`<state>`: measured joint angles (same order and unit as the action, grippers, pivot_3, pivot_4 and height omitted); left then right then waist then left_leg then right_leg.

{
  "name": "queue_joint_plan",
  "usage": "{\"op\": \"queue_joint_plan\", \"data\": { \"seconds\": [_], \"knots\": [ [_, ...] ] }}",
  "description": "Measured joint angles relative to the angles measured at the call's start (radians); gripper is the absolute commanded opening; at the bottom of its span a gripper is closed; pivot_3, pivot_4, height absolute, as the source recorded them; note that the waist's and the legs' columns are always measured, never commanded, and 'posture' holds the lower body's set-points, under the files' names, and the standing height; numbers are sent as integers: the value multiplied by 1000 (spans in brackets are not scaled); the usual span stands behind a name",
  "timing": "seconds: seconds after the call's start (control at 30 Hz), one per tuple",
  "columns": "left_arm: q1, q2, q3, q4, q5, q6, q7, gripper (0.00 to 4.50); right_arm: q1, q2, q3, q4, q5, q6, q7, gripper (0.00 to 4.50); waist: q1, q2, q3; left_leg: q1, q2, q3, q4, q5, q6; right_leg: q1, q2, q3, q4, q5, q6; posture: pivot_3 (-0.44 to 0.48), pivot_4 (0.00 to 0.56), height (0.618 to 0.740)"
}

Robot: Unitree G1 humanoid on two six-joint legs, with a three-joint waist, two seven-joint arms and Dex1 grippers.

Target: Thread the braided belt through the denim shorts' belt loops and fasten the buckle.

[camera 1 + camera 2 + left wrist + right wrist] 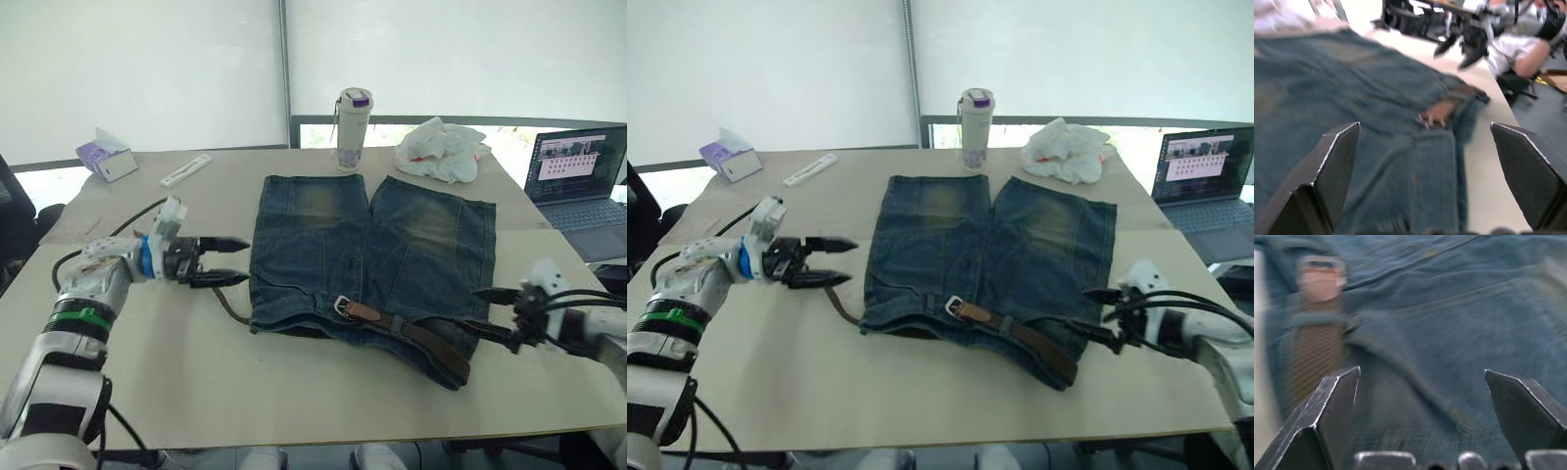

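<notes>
We see one pair of denim shorts [372, 259] flat on the bench [294, 392], faded patches on both legs, waistband toward us. One braided belt [411, 338], dark brown, runs along the waistband w/ its silver buckle [342, 305] near the middle; one end pokes out past the shorts' left edge. Left claw [230, 260] beside that edge, wide open, empty. Right claw [490, 311] at the shorts' right edge, open, holding nothing. Belt loops hard to count.
</notes>
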<state>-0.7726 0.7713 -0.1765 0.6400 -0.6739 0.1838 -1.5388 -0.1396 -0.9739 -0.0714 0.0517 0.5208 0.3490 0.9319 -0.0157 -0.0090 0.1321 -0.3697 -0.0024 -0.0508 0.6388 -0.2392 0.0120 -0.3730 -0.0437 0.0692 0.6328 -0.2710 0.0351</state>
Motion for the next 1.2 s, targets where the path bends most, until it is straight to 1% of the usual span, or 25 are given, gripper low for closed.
{"op": "queue_joint_plan", "data": {
  "seconds": [0.13, 0.2, 0.27, 0.4, 0.53, 0.67, 0.73, 0.8, 0.83, 0.87, 1.1, 1.17, 1.2],
  "knots": [
    [21, -41, 8, -78, 80, -14, 14, 4500, -149, 53, 108, 57, -135, 52, -49, 4459, -4, 0, 0, 0, 0, 1, 0, 0, 0, 0, 0, 0, 0, 0, 0, 0, 150, 740],
    [31, -67, 3, -111, 126, -34, 20, 4500, -222, 75, 171, 106, -199, 82, -51, 4459, -3, 0, 0, 0, 1, 1, 0, 0, 0, 0, 1, 0, 0, 0, -1, 0, 150, 740],
    [43, -83, 3, -126, 170, -56, 35, 4500, -270, 87, 216, 163, -241, 91, -21, 4459, -2, 0, 0, 0, 0, 1, 0, 0, 0, 0, 1, 0, 0, 0, -1, 0, 150, 740],
    [88, -101, 8, -153, 235, -87, 69, 4500, -308, 83, 228, 196, -233, 96, 136, 4459, -1, 0, 0, 0, 0, 0, 0, -1, 1, 0, 0, 0, -1, 1, -1, 0, 150, 740],
    [131, -125, 23, -201, 256, -86, 107, 4500, -315, 40, 228, 174, -233, 96, 260, 4459, 1, 0, 0, 0, 1, 0, 1, -1, 1, 0, -1, 0, -1, 1, -1, 0, 150, 740],
    [178, -143, 33, -253, 277, -78, 135, 4500, -314, 34, 234, 164, -267, 70, 306, 4459, -2, 0, 0, 0, 1, -1, 1, -1, 1, 0, 0, 0, 0, 1, -1, 0, 150, 740],
    [201, -153, 33, -269, 287, -80, 147, 4500, -314, 31, 250, 183, -316, 23, 286, 4459, -3, 1, 0, 1, 1, -1, 1, -1, 1, 0, 0, 0, 0, 1, -1, 0, 150, 740],
    [235, -171, 32, -282, 301, -81, 156, 4500, -324, 55, 254, 246, -387, -26, 210, 3937, -4, 1, 0, 1, 1, 0, 1, -1, 1, 0, -1, 0, 0, 1, -1, 0, 150, 740],
    [250, -176, 29, -284, 311, -83, 159, 4500, -327, 69, 253, 265, -394, -48, 197, 3555, -5, 1, 0, 1, 1, 0, 1, -1, 1, 0, 0, 0, 0, 1, -1, 0, 150, 740],
    [259, -179, 26, -284, 320, -84, 163, 4500, -335, 81, 252, 273, -398, -65, 186, 3310, -6, 0, 0, 1, 1, 0, 1, -1, 1, 0, 0, 0, 0, 1, -2, 0, 150, 740],
    [272, -208, 21, -296, 345, -99, 177, 4500, -356, 108, 243, 341, -441, -169, 141, 852, -3, 0, 0, 1, 1, 0, 1, -1, 1, 1, -1, 0, 0, 1, -2, 0, 150, 740],
    [273, -216, 22, -289, 360, -116, 185, 4500, -370, 129, 244, 381, -470, -229, 112, 162, -4, 0, 0, 1, 1, 0, 1, -1, 1, 1, -1, 1, 0, 1, -2, 0, 150, 740],
    [273, -222, 22, -284, 361, -120, 191, 4500, -384, 139, 248, 410, -491, -265, 90, 40, -5, 0, 0, 1, 1, 0, 1, -1, 1, 1, -1, 1, 0, 1, -2, 0, 150, 740]
  ]
}}
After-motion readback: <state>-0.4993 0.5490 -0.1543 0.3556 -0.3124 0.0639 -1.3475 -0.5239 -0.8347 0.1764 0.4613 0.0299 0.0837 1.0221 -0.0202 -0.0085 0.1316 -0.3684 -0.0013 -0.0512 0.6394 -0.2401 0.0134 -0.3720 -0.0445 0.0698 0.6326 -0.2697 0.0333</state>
